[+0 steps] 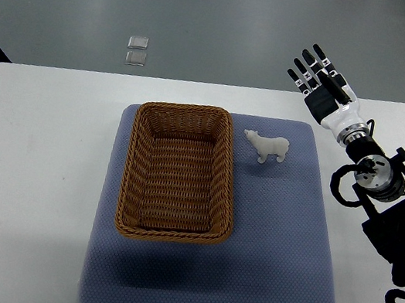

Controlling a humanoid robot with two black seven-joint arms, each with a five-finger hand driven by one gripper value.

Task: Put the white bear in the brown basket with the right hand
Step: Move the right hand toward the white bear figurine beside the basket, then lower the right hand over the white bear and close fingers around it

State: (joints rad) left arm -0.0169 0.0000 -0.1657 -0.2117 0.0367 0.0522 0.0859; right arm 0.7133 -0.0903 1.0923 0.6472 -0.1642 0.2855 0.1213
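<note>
Reaching out past the table edge, our right hand (321, 80) has its black fingers spread wide and holds nothing. We see the small white toy bear (268, 146) on the blue mat (282, 236), just beside the brown woven basket (180, 171).

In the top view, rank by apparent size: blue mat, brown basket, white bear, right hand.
1. blue mat, largest
2. brown basket
3. right hand, open beyond the mat's far right corner; it may be raised nearer the camera, so it is only loosely ranked
4. white bear, smallest
</note>
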